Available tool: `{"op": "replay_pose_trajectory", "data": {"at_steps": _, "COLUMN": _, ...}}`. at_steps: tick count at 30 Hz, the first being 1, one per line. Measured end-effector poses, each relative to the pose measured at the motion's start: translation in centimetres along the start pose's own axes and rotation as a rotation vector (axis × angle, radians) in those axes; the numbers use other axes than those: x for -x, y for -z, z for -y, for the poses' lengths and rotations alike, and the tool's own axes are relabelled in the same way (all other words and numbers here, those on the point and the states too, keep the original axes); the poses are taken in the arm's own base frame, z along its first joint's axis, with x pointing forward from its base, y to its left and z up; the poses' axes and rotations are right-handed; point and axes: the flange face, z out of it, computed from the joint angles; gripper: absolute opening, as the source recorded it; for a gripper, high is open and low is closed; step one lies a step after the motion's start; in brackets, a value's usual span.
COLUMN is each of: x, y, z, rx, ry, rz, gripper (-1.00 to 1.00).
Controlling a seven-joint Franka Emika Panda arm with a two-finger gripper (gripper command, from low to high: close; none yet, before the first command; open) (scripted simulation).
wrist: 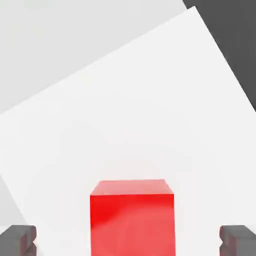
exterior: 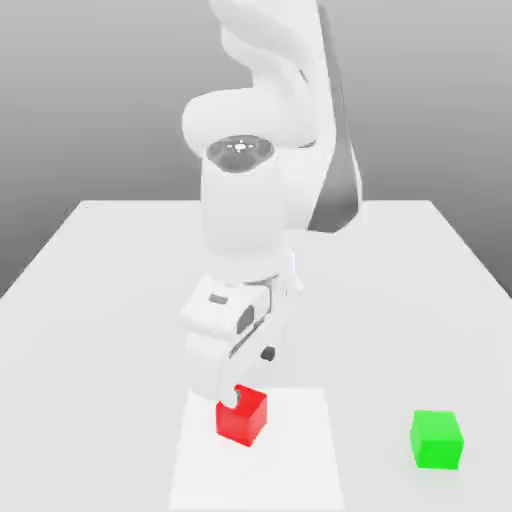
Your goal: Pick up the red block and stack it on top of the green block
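Claw (wrist: 128, 241) spread wide around the red block (wrist: 132, 225), nothing pinched

So the two fingers (wrist: 17, 241) are nearest the hand camera, and they're standing well apart. The red block sits between them in that view, with a clear gap on either side, so neither finger is touching it. Its sides line up pretty squarely with the claw too. In the exterior view the claw is right down at the block, with a fingertip overlapping its top edge. Can't tell from that how far down the tips reach beside it, sorry.

Under the claw and the block there's a flat white mat (exterior: 300, 460). The block looks turned at an angle to the mat's edges. One corner of the mat shows up past the block in the hand view, next to some dark patch (wrist: 232, 40) I can't identify.

As for the green block (exterior: 437, 440), it's well apart from the claw, over toward the exterior view's right and off the mat, on the pale table (exterior: 400, 310). Nothing is stacked on it, its top is bare. The white arm (exterior: 240, 215) rises above the claw, with the hand tilted a bit as seen from outside.
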Motion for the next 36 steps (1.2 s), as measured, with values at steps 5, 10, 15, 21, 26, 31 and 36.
{"op": "replay_pose_trajectory", "data": {"at_steps": 5, "x": -0.6, "y": -0.8, "z": 0.4, "rx": 0.017, "ry": 0.026, "rz": -0.012, "gripper": 0.0}}
{"op": "replay_pose_trajectory", "data": {"at_steps": 10, "x": -0.7, "y": -2.6, "z": 0.3, "rx": 0.021, "ry": 0.027, "rz": -0.013, "gripper": 0.0}}
{"op": "replay_pose_trajectory", "data": {"at_steps": 15, "x": -0.3, "y": -5.1, "z": 0.5, "rx": 0.011, "ry": 0.025, "rz": -0.002, "gripper": 0.0}}
{"op": "replay_pose_trajectory", "data": {"at_steps": 21, "x": 0.0, "y": -6.3, "z": 0.6, "rx": 0.001, "ry": 0.022, "rz": 0.006, "gripper": -1.0}}
{"op": "replay_pose_trajectory", "data": {"at_steps": 26, "x": -0.2, "y": -5.6, "z": 0.5, "rx": 0.007, "ry": 0.024, "rz": 0.002, "gripper": -1.0}}
{"op": "replay_pose_trajectory", "data": {"at_steps": 31, "x": -0.6, "y": -3.0, "z": 0.3, "rx": 0.019, "ry": 0.027, "rz": -0.01, "gripper": -1.0}}
{"op": "replay_pose_trajectory", "data": {"at_steps": 36, "x": -0.6, "y": -1.1, "z": 0.3, "rx": 0.018, "ry": 0.024, "rz": -0.012, "gripper": -1.0}}
